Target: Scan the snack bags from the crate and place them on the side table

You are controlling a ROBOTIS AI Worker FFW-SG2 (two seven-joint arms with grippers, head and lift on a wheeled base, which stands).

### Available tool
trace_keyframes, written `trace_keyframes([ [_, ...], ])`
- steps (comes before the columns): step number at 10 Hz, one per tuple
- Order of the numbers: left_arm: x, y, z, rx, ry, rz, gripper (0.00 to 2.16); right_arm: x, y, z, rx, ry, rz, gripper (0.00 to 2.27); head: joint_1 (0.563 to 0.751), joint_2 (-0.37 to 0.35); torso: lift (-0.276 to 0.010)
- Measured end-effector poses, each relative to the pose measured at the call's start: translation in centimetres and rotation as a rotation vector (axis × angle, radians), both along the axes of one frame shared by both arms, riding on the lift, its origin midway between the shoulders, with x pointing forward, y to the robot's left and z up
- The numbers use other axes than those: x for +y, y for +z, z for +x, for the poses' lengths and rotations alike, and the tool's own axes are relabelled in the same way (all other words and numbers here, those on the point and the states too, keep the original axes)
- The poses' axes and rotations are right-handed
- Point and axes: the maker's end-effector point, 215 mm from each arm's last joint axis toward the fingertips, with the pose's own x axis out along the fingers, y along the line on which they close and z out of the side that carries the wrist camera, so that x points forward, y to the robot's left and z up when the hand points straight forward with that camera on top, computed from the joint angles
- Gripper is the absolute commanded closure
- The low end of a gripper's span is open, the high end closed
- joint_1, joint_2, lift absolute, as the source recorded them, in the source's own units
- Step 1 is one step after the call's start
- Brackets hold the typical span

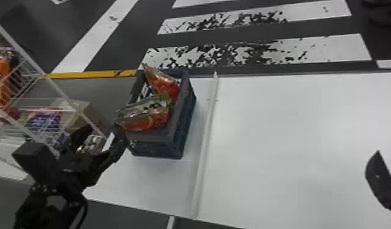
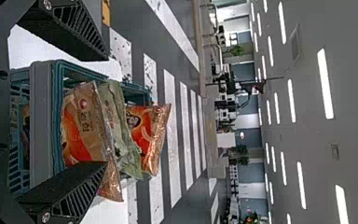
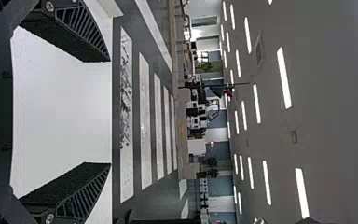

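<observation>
The left gripper (image 1: 102,129) has its fingers spread wide at the lower left of the head view, beside the near left corner of the crate; whether it touches the crate, I cannot tell. In the left wrist view the snack bags lie beyond the open space between these fingers, and one finger overlaps the edge of the nearest bag in the picture.

Three snack bags stand out in the crate (image 1: 185,121), left of centre in the head view: an orange-red bag (image 1: 166,86) toward the far end, a green bag (image 1: 149,104) in the middle, and another orange bag (image 1: 146,121) at the near end. They lean with their tops above the rim, and the two nearer ones reach over its left side.

The crate rests on a white table (image 1: 161,179). Just to its right a raised white strip (image 1: 204,146) runs from near to far across the white surface. The right gripper (image 1: 382,179) is at the right edge, well apart from the crate, over the white surface, its fingers wide apart in the right wrist view.

At the left edge a white wire rack (image 1: 59,93) holds an orange package (image 1: 0,80). Black floor with worn white stripes (image 1: 255,54) lies beyond the table.
</observation>
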Motion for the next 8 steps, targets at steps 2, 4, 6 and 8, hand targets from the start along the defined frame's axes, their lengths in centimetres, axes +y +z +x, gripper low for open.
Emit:
trace_keyframes([
  [2,2.8,-0.6,0.1,-0.004,0.013,-0.02,0.08,0.5,-0.1,-0.1,0.002,0.002,0.004,0.08,0.695,0.35,-0.094],
  [4,4.8,-1.4,0.6,-0.007,0.013,-0.047,0.08,1.1,-0.3,-0.2,0.007,0.007,0.001,0.08,0.695,0.35,-0.094],
  [6,5.2,-2.3,1.5,-0.008,-0.037,-0.08,0.08,1.3,-0.4,-0.4,0.01,0.01,0.002,0.08,0.695,0.35,-0.094],
  [8,5.0,-2.8,2.3,0.0,-0.097,-0.076,0.08,1.2,-0.4,-0.4,0.01,0.009,0.001,0.08,0.695,0.35,-0.094],
])
